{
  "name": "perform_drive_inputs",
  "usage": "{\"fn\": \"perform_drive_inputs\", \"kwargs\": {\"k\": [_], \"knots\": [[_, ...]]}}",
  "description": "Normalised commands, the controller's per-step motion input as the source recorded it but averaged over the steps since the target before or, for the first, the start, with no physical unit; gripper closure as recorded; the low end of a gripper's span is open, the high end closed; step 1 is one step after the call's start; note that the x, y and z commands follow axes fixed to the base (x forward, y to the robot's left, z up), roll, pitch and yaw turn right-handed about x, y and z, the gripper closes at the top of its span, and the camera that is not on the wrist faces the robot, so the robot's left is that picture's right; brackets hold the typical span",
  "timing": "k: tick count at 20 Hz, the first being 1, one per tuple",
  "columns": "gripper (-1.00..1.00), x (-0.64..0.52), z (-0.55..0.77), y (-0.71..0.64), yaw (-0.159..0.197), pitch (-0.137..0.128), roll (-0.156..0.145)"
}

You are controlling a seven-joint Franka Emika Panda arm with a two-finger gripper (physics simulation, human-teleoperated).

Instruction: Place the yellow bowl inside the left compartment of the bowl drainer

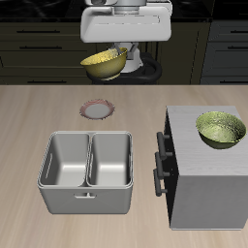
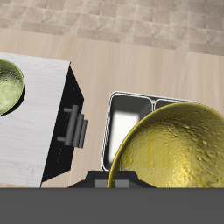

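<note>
The yellow bowl (image 1: pixel 104 64) hangs in the air, tilted, its hammered golden inside turned partly toward the counter's front, gripped at its rim by the claw (image 1: pixel 123 51). The claw's fingers are mostly hidden behind the bowl and the arm's white housing, so how wide they stand cannot be read, but they are closed on the bowl's edge, since nothing else bears it. In the wrist view the yellow bowl (image 2: pixel 175 149) fills the space right at the claw, its mottled inner wall close to the lens.

Below the claw and nearer the counter's front edge sits the bowl drainer (image 1: pixel 85 197), a grey metal tub resting flat on the counter (image 1: pixel 29 116), with a small handle on its front wall. Its left compartment (image 1: pixel 110 160) is well below the held bowl and holds nothing; the twin well beside it is the same. In the wrist view part of the bowl drainer (image 2: pixel 131 109) shows past the bowl's rim.

Between the claw and the drainer lies a small pinkish-rimmed plate (image 1: pixel 96 109), flat on the counter. Off to the side of the drainer stands a grey cabinet (image 1: pixel 203 184) with dark handles, and a larger yellow-green bowl (image 1: pixel 221 129) sits upright on top of it, well apart from the claw.
</note>
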Motion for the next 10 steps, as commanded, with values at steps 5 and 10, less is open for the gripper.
{"fn": "perform_drive_inputs", "kwargs": {"k": [5, 10], "knots": [[1.0, 0.17, -0.11, 0.09, -0.028, 0.007, 0.008], [1.0, 0.05, -0.21, 0.03, 0.002, 0.022, 0.009]]}}
